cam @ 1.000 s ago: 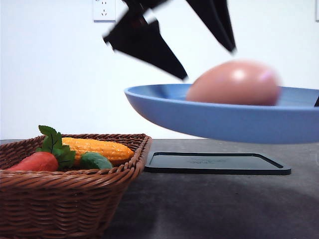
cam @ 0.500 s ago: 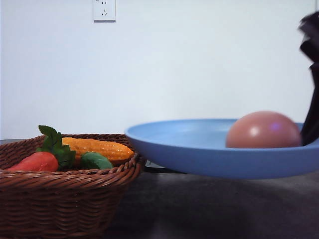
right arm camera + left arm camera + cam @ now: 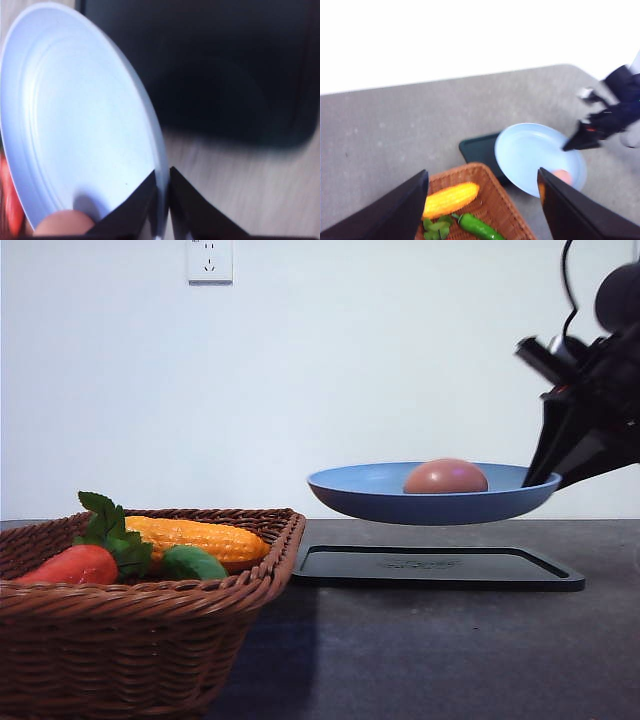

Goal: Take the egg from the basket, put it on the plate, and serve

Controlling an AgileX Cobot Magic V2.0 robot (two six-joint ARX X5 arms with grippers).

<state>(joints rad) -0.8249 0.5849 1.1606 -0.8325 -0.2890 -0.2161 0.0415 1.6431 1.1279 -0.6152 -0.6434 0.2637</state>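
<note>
The brown egg (image 3: 446,477) lies in the blue plate (image 3: 370,495), which hangs level in the air above the black tray (image 3: 435,568). My right gripper (image 3: 545,478) is shut on the plate's right rim; in the right wrist view its fingers (image 3: 131,210) pinch the rim (image 3: 161,200) with the egg (image 3: 62,223) just beside them. The wicker basket (image 3: 130,640) stands at the front left, holding toy vegetables. My left gripper (image 3: 482,200) is open and high above the basket (image 3: 490,195), with the plate (image 3: 530,155) and egg (image 3: 563,176) seen below it.
In the basket lie a corn cob (image 3: 200,537), a red carrot-like vegetable with green leaves (image 3: 75,563) and a green pepper (image 3: 192,563). The dark table (image 3: 450,660) stretches in front of the tray. A wall socket (image 3: 209,260) is on the white wall behind.
The plate with the egg has moved away from the camera, now hanging over the black tray. The left gripper has left the front view.
</note>
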